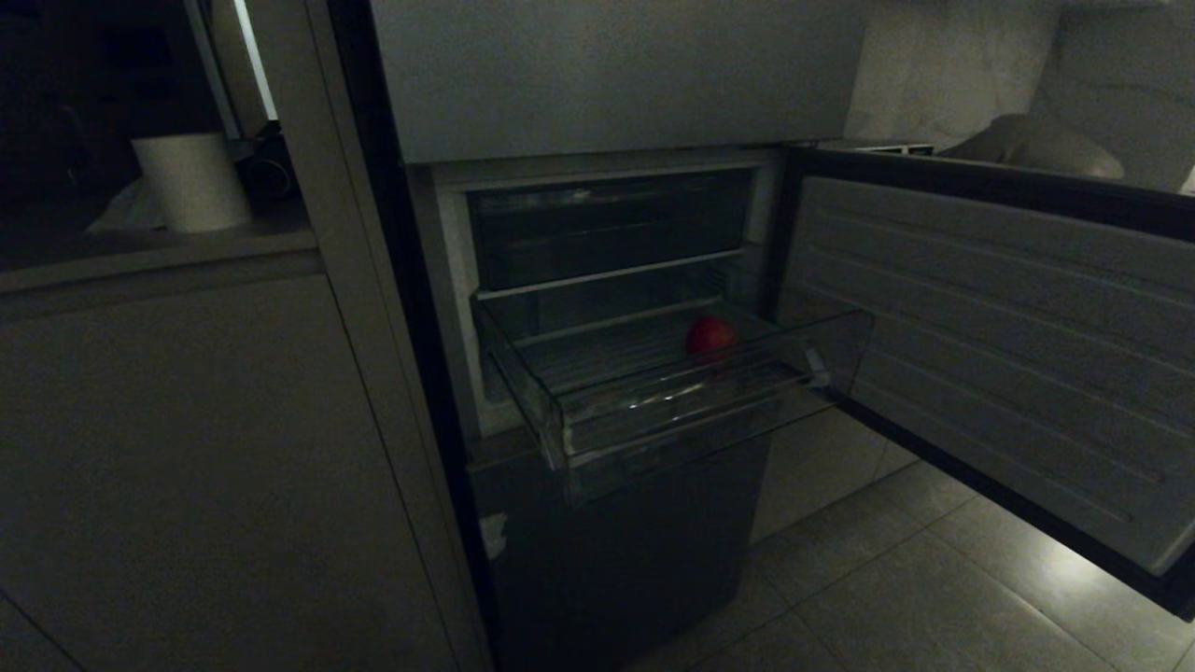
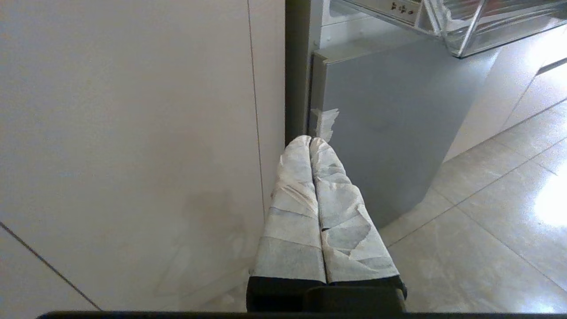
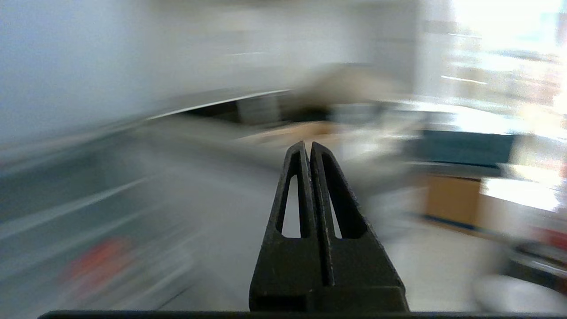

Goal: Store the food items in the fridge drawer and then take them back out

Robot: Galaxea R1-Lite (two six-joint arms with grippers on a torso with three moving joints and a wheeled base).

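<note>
In the pulled-out fridge drawer, toward its back right corner, sits one red food item, resting on the ribbed floor with nothing touching it. I can spot only this one piece; a second is nowhere I can make out, so I cannot say where it is. The drawer stands well forward of the compartment, under the darker bin, and the fridge door hangs wide open to the right.

Neither arm shows from the head view. The right gripper has its fingers pressed together on nothing, and everything around it is smeared, so it seems to be on the move away from the drawer. The left gripper, its padded fingers shut and empty, hangs low beside the cabinet panel, just off the fridge's lower door.

My reading: at least one piece is in the drawer, but whether this is the storing half or the taking-out half I cannot tell. The drawer has not been pushed in.
</note>
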